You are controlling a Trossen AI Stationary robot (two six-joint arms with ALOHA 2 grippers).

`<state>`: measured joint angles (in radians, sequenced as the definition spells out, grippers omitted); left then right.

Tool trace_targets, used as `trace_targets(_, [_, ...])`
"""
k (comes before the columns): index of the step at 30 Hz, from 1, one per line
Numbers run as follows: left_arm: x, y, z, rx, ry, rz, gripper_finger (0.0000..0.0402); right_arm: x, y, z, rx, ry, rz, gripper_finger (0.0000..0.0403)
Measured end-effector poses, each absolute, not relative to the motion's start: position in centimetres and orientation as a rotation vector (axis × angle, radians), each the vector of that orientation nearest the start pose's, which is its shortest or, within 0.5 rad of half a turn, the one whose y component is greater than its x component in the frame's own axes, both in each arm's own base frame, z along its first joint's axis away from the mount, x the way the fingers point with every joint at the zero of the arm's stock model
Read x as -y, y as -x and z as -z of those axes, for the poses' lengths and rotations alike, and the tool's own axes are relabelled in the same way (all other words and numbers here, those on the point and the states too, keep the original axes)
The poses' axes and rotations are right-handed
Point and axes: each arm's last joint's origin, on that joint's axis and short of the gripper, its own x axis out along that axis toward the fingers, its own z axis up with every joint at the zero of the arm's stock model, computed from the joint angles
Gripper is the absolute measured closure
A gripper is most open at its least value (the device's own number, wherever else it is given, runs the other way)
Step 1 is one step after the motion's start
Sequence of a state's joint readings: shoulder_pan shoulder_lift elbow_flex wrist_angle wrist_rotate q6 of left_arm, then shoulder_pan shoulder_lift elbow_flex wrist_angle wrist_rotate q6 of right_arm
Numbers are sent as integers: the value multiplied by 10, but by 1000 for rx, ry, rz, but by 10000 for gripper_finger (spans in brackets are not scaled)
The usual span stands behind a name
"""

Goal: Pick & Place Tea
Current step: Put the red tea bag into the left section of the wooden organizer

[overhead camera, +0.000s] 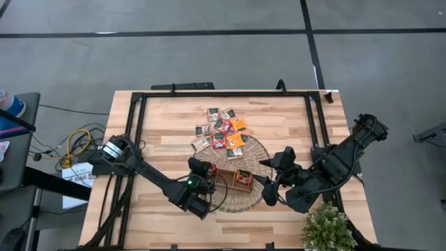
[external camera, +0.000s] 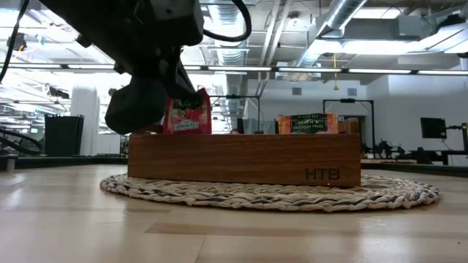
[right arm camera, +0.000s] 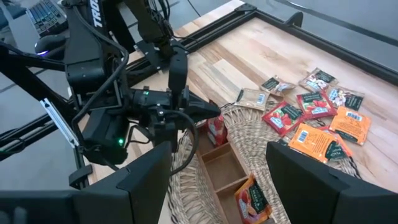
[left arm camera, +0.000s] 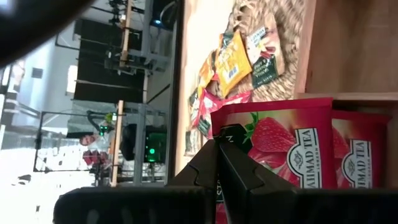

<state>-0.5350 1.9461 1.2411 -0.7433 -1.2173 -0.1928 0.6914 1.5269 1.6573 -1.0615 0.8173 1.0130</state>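
A brown wooden tray [external camera: 241, 157] sits on a round wicker mat [external camera: 270, 193] at the table's middle. A red tea sachet [left arm camera: 273, 143] stands in the tray's end compartment, with my left gripper [right arm camera: 208, 111] shut on it. A second red sachet [left arm camera: 360, 155] stands right behind it. An orange sachet [right arm camera: 252, 199] stands in another compartment. Several loose red, orange and pale sachets [overhead camera: 223, 129] lie on the mat's far edge and the table beyond. My right gripper [right arm camera: 214, 180] hangs open above the tray, touching nothing. My left gripper pinches the red sachet by its edge [left arm camera: 217, 124] between its two shut fingers. The fingers come from the table's left side, slanting slightly down. The sachet stands upright [external camera: 186, 115], its lower part behind the tray's wall.
A black rail frame [overhead camera: 223, 94] runs around the tabletop. A small green plant [overhead camera: 327, 226] stands at the near right corner. Cables [overhead camera: 77, 146] lie off the table's left edge. Bare wood lies near and left of the mat.
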Motion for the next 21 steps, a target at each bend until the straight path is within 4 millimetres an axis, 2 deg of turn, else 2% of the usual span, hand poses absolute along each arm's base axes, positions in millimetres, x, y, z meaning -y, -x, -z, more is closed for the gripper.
trace_targets(21, [157, -316, -156, -931, -968, -558, 401, -172, -241, -388, -535, -318, 420, 148])
